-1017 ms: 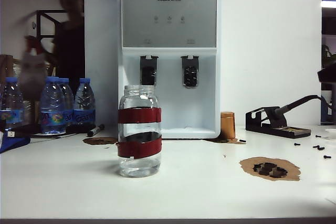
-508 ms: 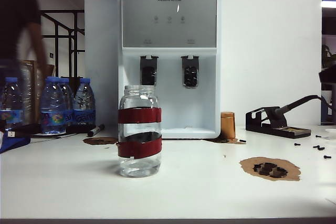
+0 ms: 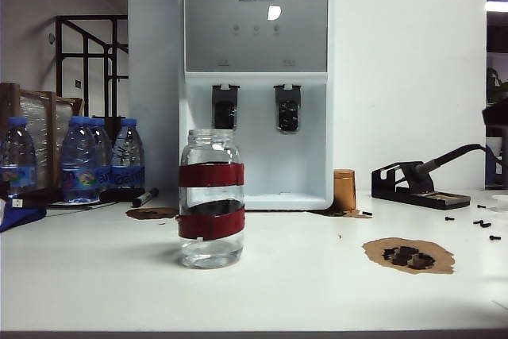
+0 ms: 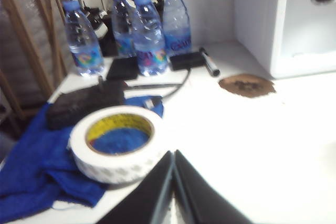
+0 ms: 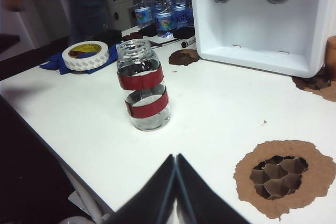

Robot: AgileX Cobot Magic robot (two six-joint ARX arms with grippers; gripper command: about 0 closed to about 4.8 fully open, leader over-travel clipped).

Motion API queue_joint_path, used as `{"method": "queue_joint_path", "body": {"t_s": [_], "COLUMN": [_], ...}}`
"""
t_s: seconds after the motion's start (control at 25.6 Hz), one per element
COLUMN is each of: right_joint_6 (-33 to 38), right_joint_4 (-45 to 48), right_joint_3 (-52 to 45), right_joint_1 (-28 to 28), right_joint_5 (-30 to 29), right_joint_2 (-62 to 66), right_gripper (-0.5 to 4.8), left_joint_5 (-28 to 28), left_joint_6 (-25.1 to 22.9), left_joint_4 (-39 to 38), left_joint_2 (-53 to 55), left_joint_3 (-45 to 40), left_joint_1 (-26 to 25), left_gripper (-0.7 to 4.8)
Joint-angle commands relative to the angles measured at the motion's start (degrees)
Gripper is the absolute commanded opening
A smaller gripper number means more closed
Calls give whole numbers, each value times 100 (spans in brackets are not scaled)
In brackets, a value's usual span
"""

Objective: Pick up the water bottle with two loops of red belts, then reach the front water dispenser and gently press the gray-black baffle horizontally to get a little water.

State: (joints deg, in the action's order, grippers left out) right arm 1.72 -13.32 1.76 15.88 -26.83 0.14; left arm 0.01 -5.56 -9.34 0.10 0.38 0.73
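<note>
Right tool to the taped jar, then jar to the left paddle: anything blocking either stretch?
Nothing visible. The shut right tool faces the water bottle across bare table. The gray-black baffle on the water dispenser stands directly behind the jar.

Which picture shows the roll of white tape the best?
The left wrist view: the white tape roll sits big and close on a blue cloth. The right wrist view shows it small and far; the exterior view doesn't show it.

Pressed together at the bottom centre: the black left gripper [image 4: 174, 156], over a white table [image 4: 273, 145]. Just beside it, a white tape roll [image 4: 118, 145] on blue cloth [image 4: 31, 177]. Upper left, blue-capped plastic bottles [image 4: 149, 30]; upper right, the white water dispenser [image 4: 278, 24].
</note>
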Motion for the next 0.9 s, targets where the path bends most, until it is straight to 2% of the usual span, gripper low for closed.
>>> {"method": "queue_joint_path", "body": {"t_s": [0.04, 0.9], "right_joint_6": [20, 129], "right_joint_4": [59, 59], "right_joint_3": [4, 4], "right_joint_1": [15, 15], "right_joint_5": [26, -15], "right_joint_2": [9, 9], "right_gripper": [-1, -1], "left_joint_5": [0, 20], "left_joint_6": [-22, -20], "left_joint_4": [-4, 7], "left_joint_2": [-7, -7], "left_joint_3": [-11, -11], "left_joint_1": [-7, -7], "left_gripper": [-4, -4]}}
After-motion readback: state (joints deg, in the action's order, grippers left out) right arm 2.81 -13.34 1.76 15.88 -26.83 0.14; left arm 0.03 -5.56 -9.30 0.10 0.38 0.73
